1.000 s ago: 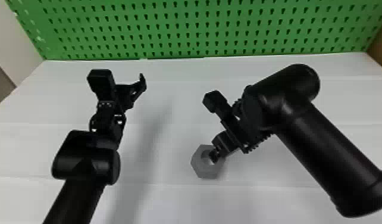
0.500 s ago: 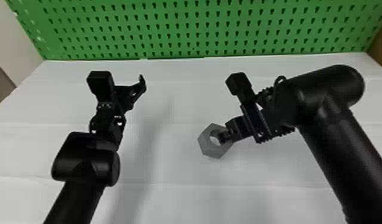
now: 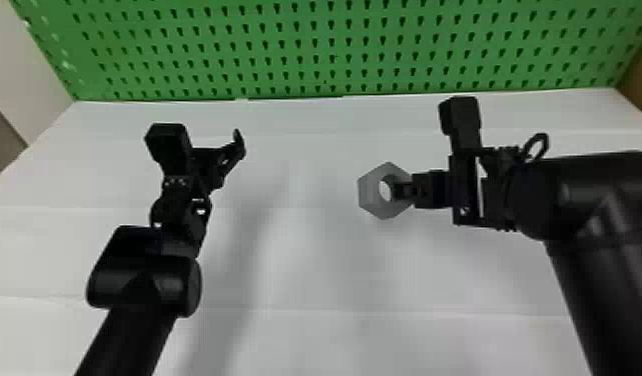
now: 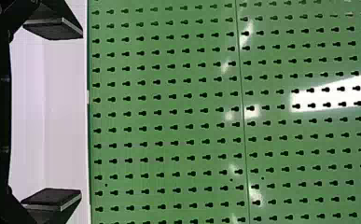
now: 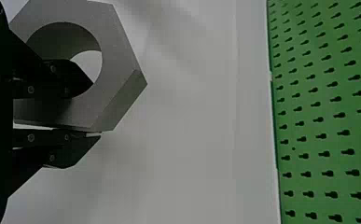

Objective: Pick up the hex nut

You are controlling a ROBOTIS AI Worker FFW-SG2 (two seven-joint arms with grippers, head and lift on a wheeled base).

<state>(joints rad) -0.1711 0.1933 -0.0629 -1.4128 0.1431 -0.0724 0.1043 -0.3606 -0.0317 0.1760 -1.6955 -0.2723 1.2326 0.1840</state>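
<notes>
The grey hex nut (image 3: 370, 192) is held above the white table by my right gripper (image 3: 402, 191) in the head view. In the right wrist view my right gripper (image 5: 92, 109) is shut on one wall of the hex nut (image 5: 117, 70), one finger through the hole and the other against an outer flat. My left gripper (image 3: 230, 150) is parked over the left part of the table; in the left wrist view the left gripper (image 4: 52, 114) stands wide open with nothing between its fingers.
A green pegboard (image 3: 325, 50) rises along the back edge of the white table (image 3: 310, 280). A brown panel (image 3: 640, 80) stands at the far right, and a pale wall (image 3: 30, 65) at the far left.
The right arm has carried the hex nut to the right and towards the pegboard, turning as it went, and the nut now appears away from the table. The left arm has kept still.
</notes>
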